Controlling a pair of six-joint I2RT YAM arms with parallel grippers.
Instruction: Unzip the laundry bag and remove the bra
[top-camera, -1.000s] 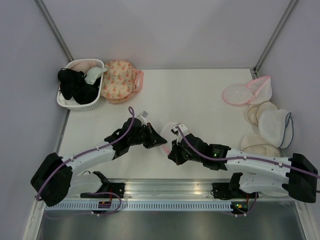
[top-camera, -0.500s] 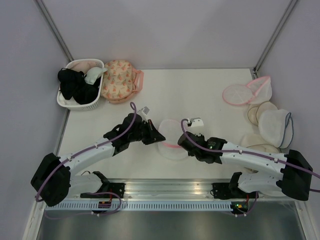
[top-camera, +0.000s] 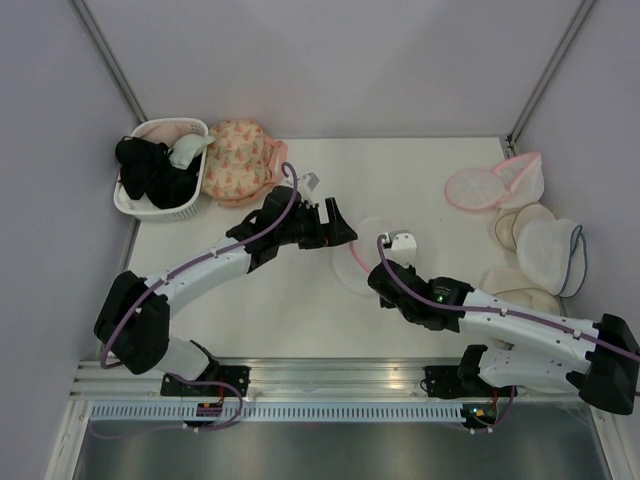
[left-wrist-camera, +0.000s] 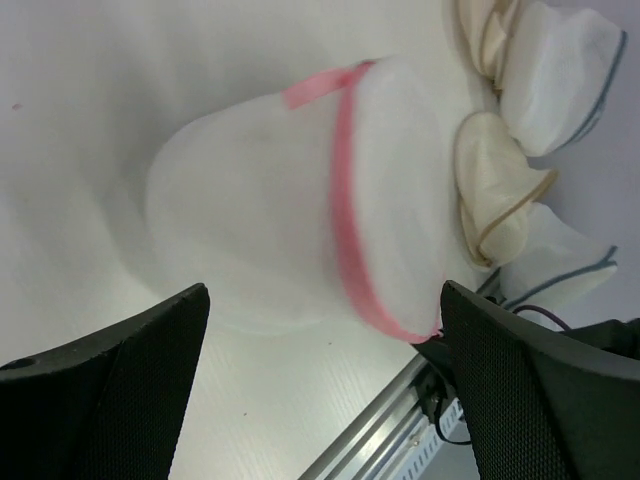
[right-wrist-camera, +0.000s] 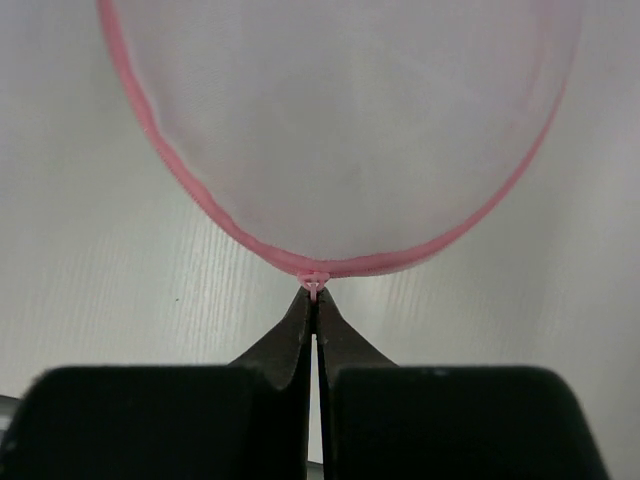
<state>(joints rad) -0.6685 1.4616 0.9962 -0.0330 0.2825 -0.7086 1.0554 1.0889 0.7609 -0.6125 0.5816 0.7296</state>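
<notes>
grip on zipper pull (right-wrist-camera: 316, 282), laundry bag (top-camera: 362, 245) mid-table between both arms
from the left: left gripper (top-camera: 338, 225) with jaws spread wide, just beside the domed mesh and touching nothing, probably poised to pin the pouch against the tug; right gripper (right-wrist-camera: 316, 300) clamped tight on the small pink tab at the rim, set to drag it round. hides the bra, if inside; cannot tell through the mesh.

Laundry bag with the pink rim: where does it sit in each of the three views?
Top external: laundry bag at the centre of the table, just right of the left gripper.
Left wrist: fills the middle.
Right wrist: upper half, its zipper pull pinched by the right gripper.
Shared landmark: the pink rim.
</notes>
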